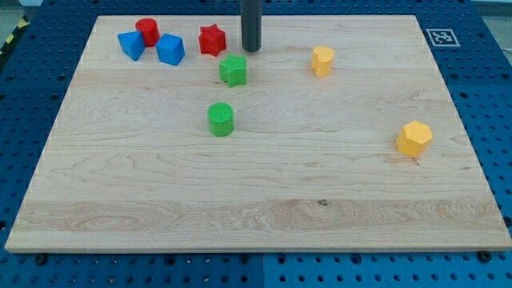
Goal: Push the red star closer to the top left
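Observation:
The red star [212, 40] lies near the view's top, left of centre, on the wooden board [256, 200]. My tip [251, 50] stands just to the star's right, a small gap apart from it. The rod rises out of the view's top. A green star [233, 70] lies just below and left of the tip.
A red cylinder [146, 31] and two blue blocks [131, 45] [170, 50] sit left of the red star near the top left. A green cylinder [221, 118] lies lower. One yellow block [322, 61] is at the top right, another yellow block [414, 138] at the right.

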Robot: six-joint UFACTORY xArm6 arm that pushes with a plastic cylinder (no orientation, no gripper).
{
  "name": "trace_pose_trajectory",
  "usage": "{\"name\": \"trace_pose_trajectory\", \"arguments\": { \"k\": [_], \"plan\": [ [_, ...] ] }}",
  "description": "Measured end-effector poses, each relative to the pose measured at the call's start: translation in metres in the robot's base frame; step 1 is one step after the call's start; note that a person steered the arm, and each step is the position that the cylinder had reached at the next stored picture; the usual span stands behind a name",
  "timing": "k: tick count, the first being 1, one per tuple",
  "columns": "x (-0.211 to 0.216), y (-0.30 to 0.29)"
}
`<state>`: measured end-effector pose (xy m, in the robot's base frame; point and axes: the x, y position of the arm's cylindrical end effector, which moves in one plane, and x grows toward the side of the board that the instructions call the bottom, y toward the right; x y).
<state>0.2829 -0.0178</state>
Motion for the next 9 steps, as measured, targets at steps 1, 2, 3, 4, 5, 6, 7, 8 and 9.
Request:
{"name": "trace_pose_trajectory", "arguments": {
  "k": [1, 2, 3, 4, 5, 6, 7, 8, 9],
  "plan": [
    [-0.014, -0.040],
    [-0.032, -0.071],
    [-0.030, -0.066],
    [-0.029, -0.044],
    [-0.036, -0.064],
    [-0.048, -0.098],
    [-0.050, -0.120],
    [-0.050, -0.121],
    [-0.050, -0.114]
  ]
}}
